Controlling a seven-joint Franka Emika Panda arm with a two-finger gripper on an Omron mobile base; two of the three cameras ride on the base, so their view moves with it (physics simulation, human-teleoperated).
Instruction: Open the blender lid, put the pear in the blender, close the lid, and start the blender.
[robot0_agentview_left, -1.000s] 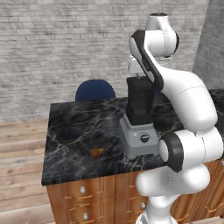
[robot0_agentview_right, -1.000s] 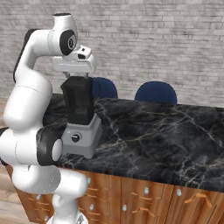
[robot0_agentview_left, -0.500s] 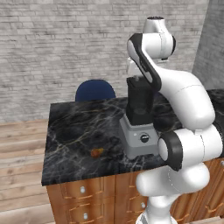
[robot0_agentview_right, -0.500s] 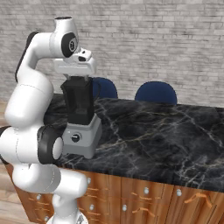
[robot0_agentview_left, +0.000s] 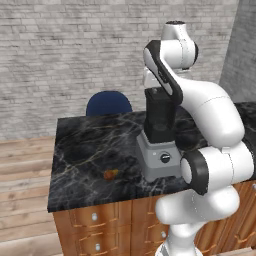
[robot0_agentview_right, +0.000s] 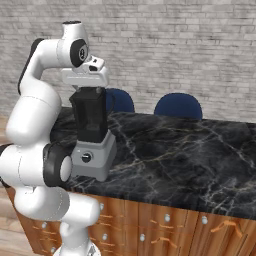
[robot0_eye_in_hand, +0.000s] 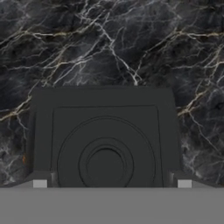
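The blender (robot0_agentview_left: 159, 150) stands on the black marble counter (robot0_agentview_left: 90, 150), its dark jar (robot0_agentview_right: 89, 119) on a light-grey base (robot0_agentview_right: 94, 159) with a round black knob (robot0_agentview_left: 164, 158). The blender lid (robot0_eye_in_hand: 105, 140), flat, black and squarish, sits on top of the jar. My gripper (robot0_eye_in_hand: 111, 183) hangs straight above the lid, open, with one fingertip at each side of the cap and nothing between them. From the right base view the hand (robot0_agentview_right: 85, 77) is just over the jar's top. The pear (robot0_agentview_left: 110, 173), small and orange-brown, lies on the counter left of the base.
Blue chairs (robot0_agentview_right: 179, 106) (robot0_agentview_left: 108, 104) stand behind the counter, before a grey brick wall. Wooden drawers (robot0_agentview_right: 165, 225) run under the counter's front edge. Bare marble stretches to the right of the blender (robot0_agentview_right: 190, 150).
The hand has come down a little toward the blender lid, and the upper arm has shifted slightly. The gripper has stayed open; blender and pear have not moved.
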